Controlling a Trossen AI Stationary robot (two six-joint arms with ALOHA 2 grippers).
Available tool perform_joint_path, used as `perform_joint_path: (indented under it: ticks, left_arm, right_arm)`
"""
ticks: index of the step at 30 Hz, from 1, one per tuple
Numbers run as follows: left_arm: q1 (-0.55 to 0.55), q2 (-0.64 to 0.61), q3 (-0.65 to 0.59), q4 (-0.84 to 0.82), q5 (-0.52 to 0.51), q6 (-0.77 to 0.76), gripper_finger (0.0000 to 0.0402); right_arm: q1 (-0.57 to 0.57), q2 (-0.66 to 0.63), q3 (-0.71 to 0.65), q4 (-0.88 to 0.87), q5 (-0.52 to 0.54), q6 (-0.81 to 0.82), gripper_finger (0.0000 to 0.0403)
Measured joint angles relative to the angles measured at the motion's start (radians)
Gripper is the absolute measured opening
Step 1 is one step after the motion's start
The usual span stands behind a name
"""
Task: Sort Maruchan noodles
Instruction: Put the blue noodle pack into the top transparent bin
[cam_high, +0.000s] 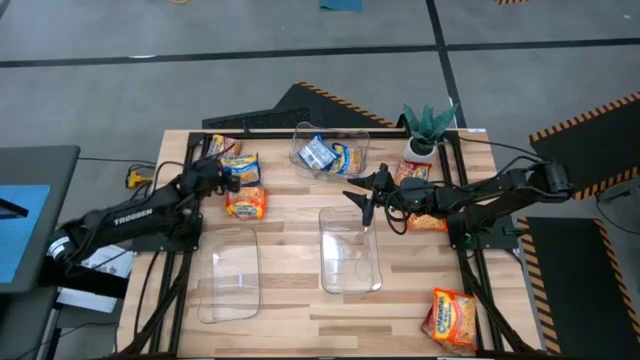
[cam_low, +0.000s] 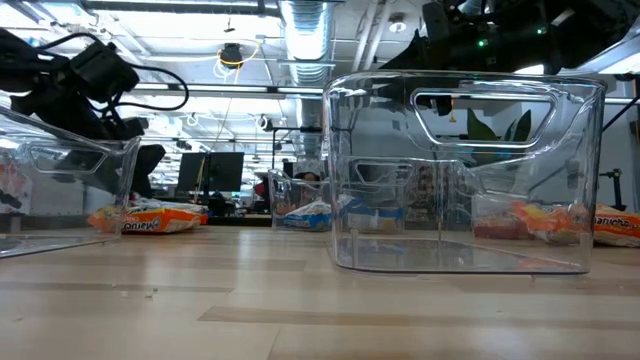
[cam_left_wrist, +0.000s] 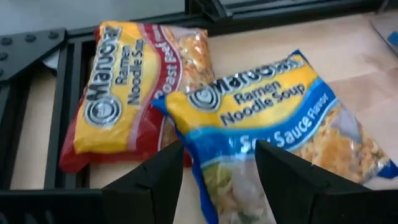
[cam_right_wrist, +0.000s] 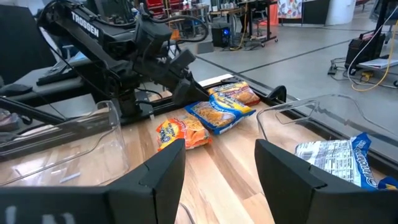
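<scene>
My left gripper (cam_high: 228, 180) (cam_left_wrist: 217, 152) is open and hovers over a blue-and-yellow Maruchan packet (cam_high: 241, 168) (cam_left_wrist: 273, 118) at the table's far left; its fingers stand over the packet's near end. That packet's far corner overlaps a red-and-yellow packet (cam_high: 221, 146) (cam_left_wrist: 127, 87). An orange packet (cam_high: 246, 204) lies flat just nearer. My right gripper (cam_high: 366, 205) (cam_right_wrist: 221, 146) is open and empty above the far rim of the middle clear bin (cam_high: 350, 250). More orange packets lie under the right arm (cam_high: 428, 218) and at the near right (cam_high: 450, 318).
A clear bin (cam_high: 330, 152) at the far middle holds blue packets. Another clear bin (cam_high: 228, 272) stands at the near left. A small potted plant (cam_high: 430, 130) stands at the far right. Black frame rails (cam_high: 190, 160) run along the table's edges.
</scene>
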Motion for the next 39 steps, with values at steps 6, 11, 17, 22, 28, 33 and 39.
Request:
perform_joint_path:
  ticks: [6,11,17,22,28,33,39]
  left_arm:
    - [0.017,0.099,0.0,0.078,-0.026,0.007,0.0187]
    - [0.031,0.199,0.0,0.15,-0.026,0.015,0.0187]
    - [0.031,0.274,0.001,0.213,-0.026,0.071,0.0183]
    - [0.031,0.277,0.001,0.214,-0.024,0.114,0.0124]
    - [0.03,0.264,0.0,0.213,0.003,0.164,0.001]
    - [0.009,0.175,-0.001,0.193,0.022,0.188,0.0002]
    - [-0.038,0.017,0.004,0.212,0.037,0.194,0.0]
  right_arm:
    - [0.0,0.0,0.0,-0.001,0.0,0.006,0.0216]
    - [0.0,0.0,0.0,0.0,0.0,0.008,0.0216]
    - [0.0,0.0,0.0,-0.001,0.0,0.007,0.0216]
    - [0.0,0.0,0.0,0.0,0.0,0.007,0.0216]
    - [0.0,0.0,0.0,-0.001,0.0,0.007,0.0216]
    - [0.0,0.0,0.0,-0.004,0.0,0.007,0.0216]
    - [0.0,0.0,0.0,-0.009,0.0,0.007,0.0216]
